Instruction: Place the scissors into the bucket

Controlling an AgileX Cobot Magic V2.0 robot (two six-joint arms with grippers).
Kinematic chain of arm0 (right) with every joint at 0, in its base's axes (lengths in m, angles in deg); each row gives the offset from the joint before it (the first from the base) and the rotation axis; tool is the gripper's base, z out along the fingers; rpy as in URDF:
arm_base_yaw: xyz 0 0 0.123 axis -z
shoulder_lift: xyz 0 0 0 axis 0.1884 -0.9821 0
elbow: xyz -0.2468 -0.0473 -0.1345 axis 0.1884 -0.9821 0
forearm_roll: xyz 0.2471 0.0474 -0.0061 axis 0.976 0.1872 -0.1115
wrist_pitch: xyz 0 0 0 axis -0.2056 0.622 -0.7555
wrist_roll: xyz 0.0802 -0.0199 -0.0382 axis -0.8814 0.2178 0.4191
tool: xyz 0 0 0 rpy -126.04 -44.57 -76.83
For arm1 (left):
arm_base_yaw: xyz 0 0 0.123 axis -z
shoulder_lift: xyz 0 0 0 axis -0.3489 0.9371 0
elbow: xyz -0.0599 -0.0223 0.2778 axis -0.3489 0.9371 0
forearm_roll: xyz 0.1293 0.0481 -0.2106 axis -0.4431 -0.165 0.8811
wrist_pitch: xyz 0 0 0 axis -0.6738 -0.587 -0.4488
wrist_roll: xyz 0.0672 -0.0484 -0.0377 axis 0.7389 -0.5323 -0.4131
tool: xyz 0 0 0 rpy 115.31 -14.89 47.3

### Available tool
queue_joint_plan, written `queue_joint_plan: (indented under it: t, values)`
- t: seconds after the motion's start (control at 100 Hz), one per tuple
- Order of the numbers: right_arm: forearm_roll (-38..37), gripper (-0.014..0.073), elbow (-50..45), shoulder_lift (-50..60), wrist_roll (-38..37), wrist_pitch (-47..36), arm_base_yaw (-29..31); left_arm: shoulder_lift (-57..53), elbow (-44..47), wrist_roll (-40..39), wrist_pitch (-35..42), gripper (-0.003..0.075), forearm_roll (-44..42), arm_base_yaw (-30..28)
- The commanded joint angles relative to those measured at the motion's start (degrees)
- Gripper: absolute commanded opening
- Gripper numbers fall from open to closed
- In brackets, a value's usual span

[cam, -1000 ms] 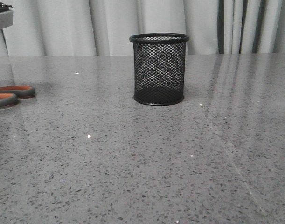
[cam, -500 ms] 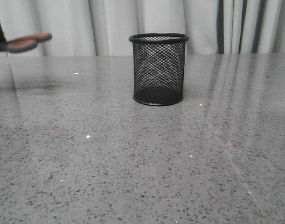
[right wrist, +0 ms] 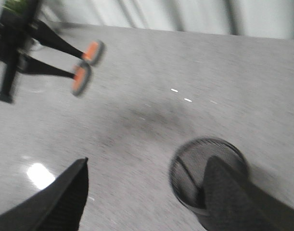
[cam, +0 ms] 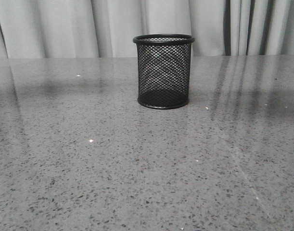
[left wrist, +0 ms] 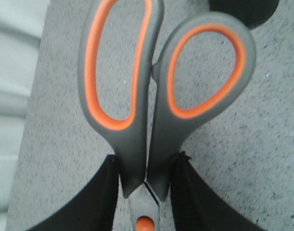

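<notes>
Grey stone table [cam: 89, 168]: left claw [left wrist: 146, 185] clamps scissors [left wrist: 151, 96]; right claw [right wrist: 147, 192] spread wide.

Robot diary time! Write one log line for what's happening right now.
left gripper: shut on scissors, lifted off table | right gripper: open, above bucket | bucket: upright, empty | step: carry scissors to bucket

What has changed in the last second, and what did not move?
The scissors were lifted off the table at the left and rose out of the front view; the left gripper holds them near the pivot. The bucket stayed where it was, empty.
</notes>
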Motion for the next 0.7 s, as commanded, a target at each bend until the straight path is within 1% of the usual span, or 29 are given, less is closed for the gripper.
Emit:
queue_joint_plan:
  t: [0.0, 0.11, 0.19, 0.34, 0.44, 0.69]
  values:
    - [7.2, 0.0457, 5.9, -3.7, 2.2, 1.9, 0.0, -3.2, -1.9, -0.6, -1.5, 0.0049, 3.8, 2.1]
    - [9.8, 0.0457, 12.2, -9.5, 2.2, 6.9, -0.3, -4.0, -1.9, -0.6, -0.5, 0.0049, 3.8, 4.6]
    - [10.1, 0.0457, 16.0, -13.3, 2.2, 9.0, -1.8, -4.2, -1.9, -0.6, 0.6, 0.0049, 3.8, 6.0]
    - [10.1, 0.0457, 21.7, -18.3, 2.2, 9.3, -5.4, -4.4, -1.9, -0.6, 1.6, 0.0049, 3.8, 7.5]
    - [10.1, 0.0457, 23.3, -20.3, 1.8, 8.7, -7.2, -4.4, -2.1, -0.6, 2.1, 0.0049, 3.8, 7.7]
    - [11.1, 0.0457, 23.7, -22.8, 1.8, 7.8, -8.8, -4.4, -5.1, -0.6, 2.5, 0.0049, 3.8, 7.7]
